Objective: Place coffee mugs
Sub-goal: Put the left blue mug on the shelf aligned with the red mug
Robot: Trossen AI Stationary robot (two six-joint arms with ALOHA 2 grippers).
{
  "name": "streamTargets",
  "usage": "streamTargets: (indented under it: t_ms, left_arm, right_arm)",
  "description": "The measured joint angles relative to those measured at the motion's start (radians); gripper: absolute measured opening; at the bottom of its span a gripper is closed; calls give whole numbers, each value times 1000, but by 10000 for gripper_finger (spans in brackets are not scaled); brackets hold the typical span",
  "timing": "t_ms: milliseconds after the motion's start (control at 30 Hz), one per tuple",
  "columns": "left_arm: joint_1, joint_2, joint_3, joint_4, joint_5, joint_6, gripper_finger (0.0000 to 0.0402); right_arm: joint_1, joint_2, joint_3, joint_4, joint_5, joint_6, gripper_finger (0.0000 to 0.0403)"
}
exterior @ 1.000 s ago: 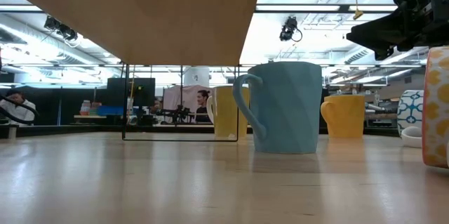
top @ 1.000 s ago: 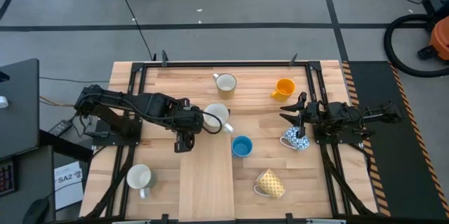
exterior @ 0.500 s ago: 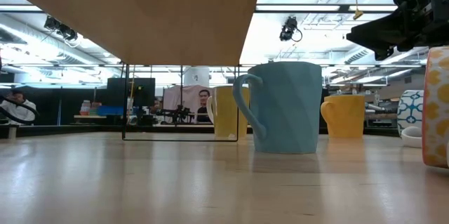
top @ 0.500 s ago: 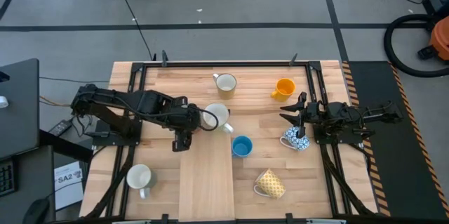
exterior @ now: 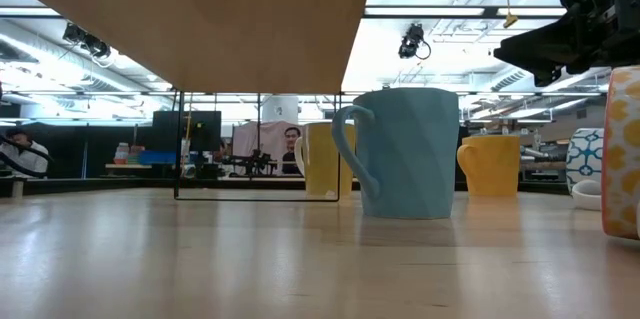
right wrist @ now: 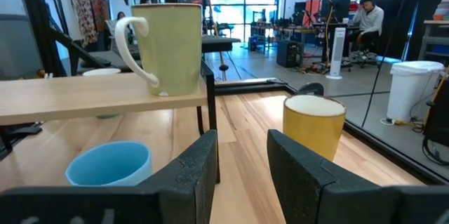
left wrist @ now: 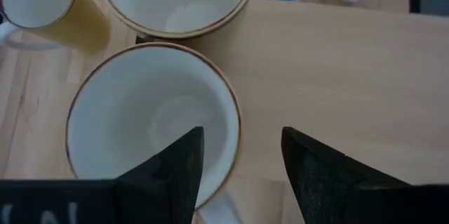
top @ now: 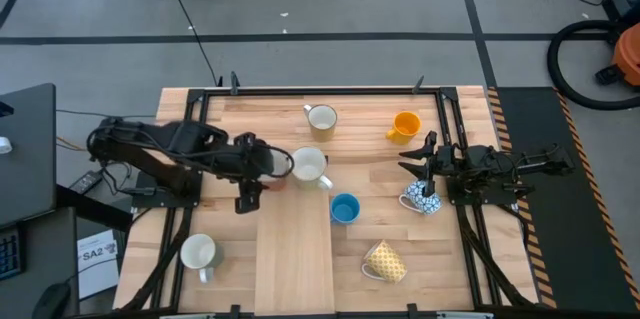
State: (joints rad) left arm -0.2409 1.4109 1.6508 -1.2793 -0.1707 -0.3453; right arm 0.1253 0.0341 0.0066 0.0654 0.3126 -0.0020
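Raising of the left arm is the only change since the earlier high-view frames: the left gripper (top: pixel 262 162) now sits a little higher, still beside the white mug (top: pixel 309 165) near the table's centre. Its fingers (left wrist: pixel 175 164) stand partly open and hold nothing. In the left wrist view one finger is over the mug's mouth and the other outside the wall, so the rim lies between the jaws but is not clamped. Judged from this, the white mug has been released upright at its spot, and the arm is free for another mug.

The right gripper (top: pixel 428 174) has not moved. It rests near the right edge of the table, directly over the blue-and-white patterned mug (top: pixel 420 200); its fingers are partly open and hold nothing.

Mug positions:
- cream mug (top: pixel 321 117): far edge, centre
- orange mug (top: pixel 405 124): far edge, toward the right
- bright blue mug (top: pixel 344 208): centre, just beside the white mug
- yellow patterned mug (top: pixel 385 260): near edge, lying tilted
- second white mug (top: pixel 199 253): near-left corner

The tilted yellow patterned mug and the corner mug appear not yet placed.
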Motion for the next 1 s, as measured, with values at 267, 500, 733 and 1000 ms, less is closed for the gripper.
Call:
streamTargets:
  t_ms: [267,500,733,1000]
  left_arm:
    - [-6,-115,0,-53,2,-107,199]
    - [-60,-220,-8,-263,-9,-310,199]
    - [-216,-301,-142,-281,-48,-523,199]
    - [-380,-325,-377,-278,47,-883,199]
  right_arm:
    - [0,0,0,0,-1,0,133]
    - [0,0,0,0,-1,0,133]
    - [0,0,0,0,0,0,133]
    - [0,0,0,0,0,0,133]
